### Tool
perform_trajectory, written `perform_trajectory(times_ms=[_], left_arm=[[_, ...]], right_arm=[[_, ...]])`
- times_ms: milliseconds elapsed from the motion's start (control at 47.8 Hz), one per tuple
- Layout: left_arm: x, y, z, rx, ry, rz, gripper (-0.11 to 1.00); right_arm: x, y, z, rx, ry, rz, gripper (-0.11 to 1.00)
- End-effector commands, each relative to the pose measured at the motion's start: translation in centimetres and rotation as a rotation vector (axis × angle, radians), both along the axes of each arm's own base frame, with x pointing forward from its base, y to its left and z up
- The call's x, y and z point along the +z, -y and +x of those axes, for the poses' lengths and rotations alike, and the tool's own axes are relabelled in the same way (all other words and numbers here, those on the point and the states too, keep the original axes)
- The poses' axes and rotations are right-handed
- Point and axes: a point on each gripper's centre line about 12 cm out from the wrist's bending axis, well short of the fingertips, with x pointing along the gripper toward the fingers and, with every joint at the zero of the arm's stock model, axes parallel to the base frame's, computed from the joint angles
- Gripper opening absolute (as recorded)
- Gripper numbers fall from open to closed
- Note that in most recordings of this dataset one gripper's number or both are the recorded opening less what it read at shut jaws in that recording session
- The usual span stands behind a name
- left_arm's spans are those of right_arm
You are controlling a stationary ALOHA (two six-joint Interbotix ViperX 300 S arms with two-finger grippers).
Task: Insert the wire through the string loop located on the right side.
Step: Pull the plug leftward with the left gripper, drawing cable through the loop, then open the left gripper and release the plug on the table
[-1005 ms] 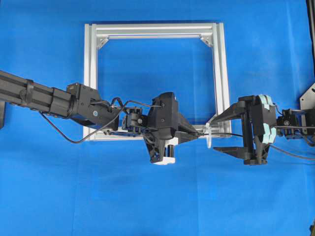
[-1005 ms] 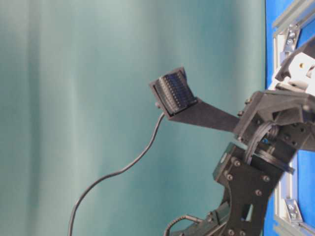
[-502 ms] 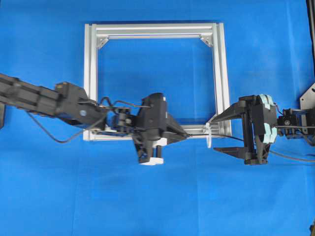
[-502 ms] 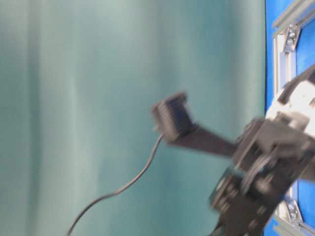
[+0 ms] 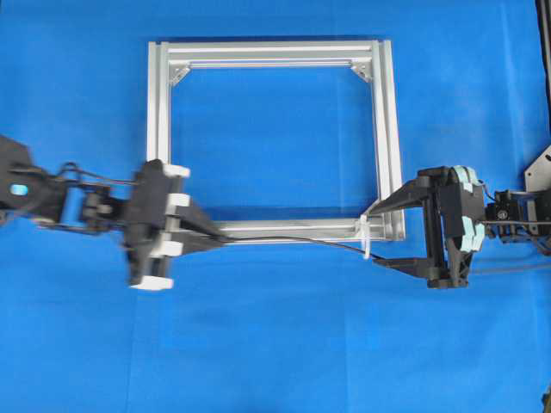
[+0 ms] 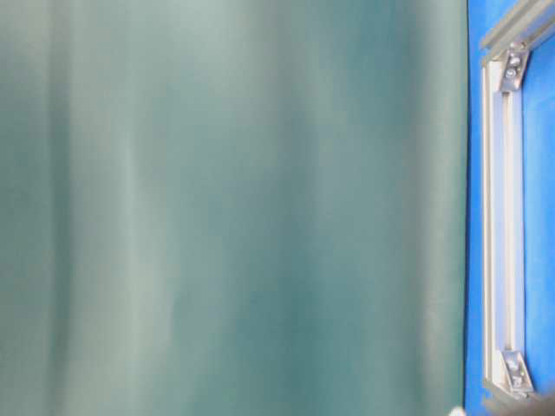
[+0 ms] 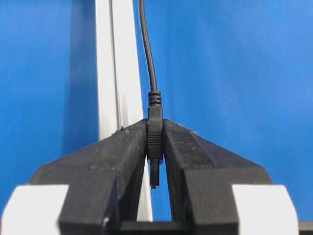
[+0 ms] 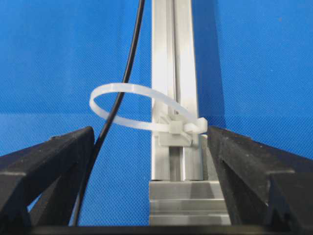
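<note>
Thin black wire (image 5: 293, 242), bendy and light, lying along the silver frame (image 5: 383, 129), passing through the white zip-tie loop (image 8: 128, 107). Left gripper (image 7: 155, 147) pinching its stiff plug end, probably the best spot to hold. Right gripper (image 5: 394, 232) spread wide, holding nothing.

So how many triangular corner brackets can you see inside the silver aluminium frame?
2 clearly in the overhead view: the top-left bracket and top-right bracket of the silver aluminium frame. The bottom corners are too obscured to tell.
</note>
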Motion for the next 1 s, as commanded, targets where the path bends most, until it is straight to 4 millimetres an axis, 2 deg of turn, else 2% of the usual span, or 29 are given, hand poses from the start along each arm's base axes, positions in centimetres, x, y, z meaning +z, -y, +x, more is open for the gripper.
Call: perform_trajectory(times_ms=[0,251,481,565,984], left_arm=[[1.0,0.0,-2.1,-0.013,0.048,-0.011,0.08],[-0.2,-1.1,-7.5,-0.014,0.0,-0.002,0.08],[-0.6,-1.8,-10.5,-0.012,-0.009,0.003,0.08],[-0.5,-1.9,-10.8,-0.013,-0.001,0.0,0.08],[-0.4,-1.7,-9.9,-0.017,-0.023,0.011,0.08]], right_arm=[[0.9,-0.2,0.6,0.005,0.039,0.005,0.89],[1.3,-0.4,1.1,0.012,0.053,-0.006,0.89],[1.3,-0.4,1.1,0.011,0.055,-0.006,0.89],[1.4,-0.4,1.2,0.011,0.058,-0.006,0.89],[1.5,-0.5,1.4,0.011,0.064,-0.004,0.89]])
